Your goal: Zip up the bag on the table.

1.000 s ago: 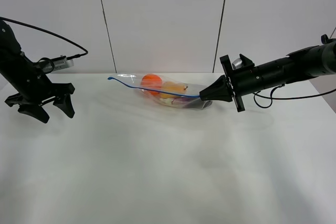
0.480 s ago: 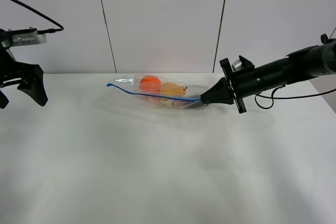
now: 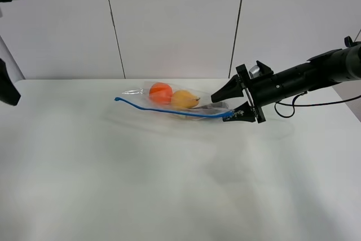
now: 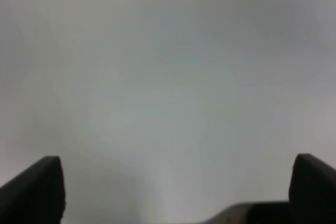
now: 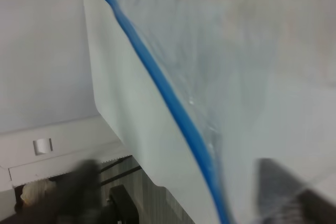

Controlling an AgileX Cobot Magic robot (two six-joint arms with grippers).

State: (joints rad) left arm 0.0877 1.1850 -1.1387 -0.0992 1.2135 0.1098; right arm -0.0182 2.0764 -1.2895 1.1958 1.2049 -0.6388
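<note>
The bag [image 3: 175, 103] lies on the white table [image 3: 169, 184], clear plastic with an orange [image 3: 160, 92] and a yellow pear [image 3: 184, 99] inside; the eggplant partly shows as a dark shape beside my right gripper. Its blue zipper strip [image 3: 169, 110] runs along the near edge. My right gripper [image 3: 224, 107] is open, its jaws standing on either side of the strip's right end. In the right wrist view the blue strip [image 5: 168, 98] runs between blurred fingers [image 5: 81, 179]. My left gripper [image 4: 178, 182] is open and empty, facing a blank pale surface; only a dark part of that arm [image 3: 7, 83] shows at the far left edge.
A pale panelled wall [image 3: 175, 21] stands behind the table's far edge. The right arm [image 3: 304, 77] reaches in low from the right, with a cable hanging below it.
My right gripper has opened and let go of the zipper end; the bag has settled flatter on the table. The left arm has swung up and left, nearly out of view.
</note>
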